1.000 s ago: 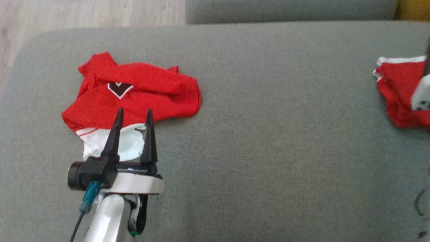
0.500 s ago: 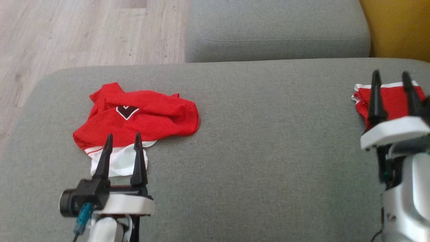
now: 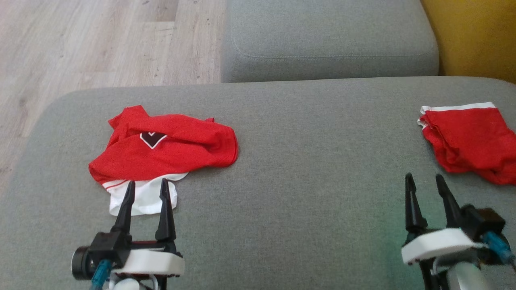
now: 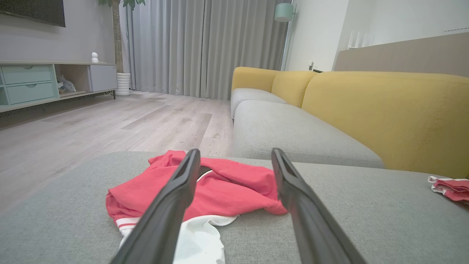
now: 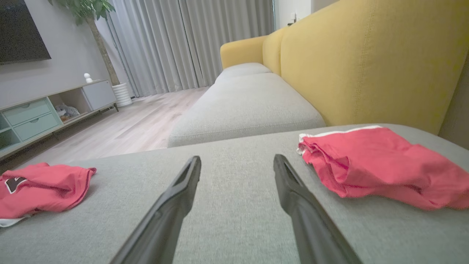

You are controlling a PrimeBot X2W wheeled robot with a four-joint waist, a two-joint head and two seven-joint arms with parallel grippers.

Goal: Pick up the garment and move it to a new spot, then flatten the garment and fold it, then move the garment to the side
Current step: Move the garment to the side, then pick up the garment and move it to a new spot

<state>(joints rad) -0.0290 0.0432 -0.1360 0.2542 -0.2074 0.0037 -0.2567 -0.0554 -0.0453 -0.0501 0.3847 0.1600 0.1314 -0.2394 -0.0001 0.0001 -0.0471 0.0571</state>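
Red garment (image 3: 169,151) crumpled, white part at near edge

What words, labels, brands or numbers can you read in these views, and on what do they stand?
None: no words, numbers or brands can be read in any view.
On the crumpled red garment: a dark diamond-shaped emblem edged in white, without letters.
On the second red garment: white trim, no print showing.

Cloth and wood, all matt
The garment (image 3: 161,155) is thin red cloth; the seat cushion (image 3: 314,181) is coarse grey woven fabric; the floor (image 3: 100,40) is pale matt wood with visible grain.
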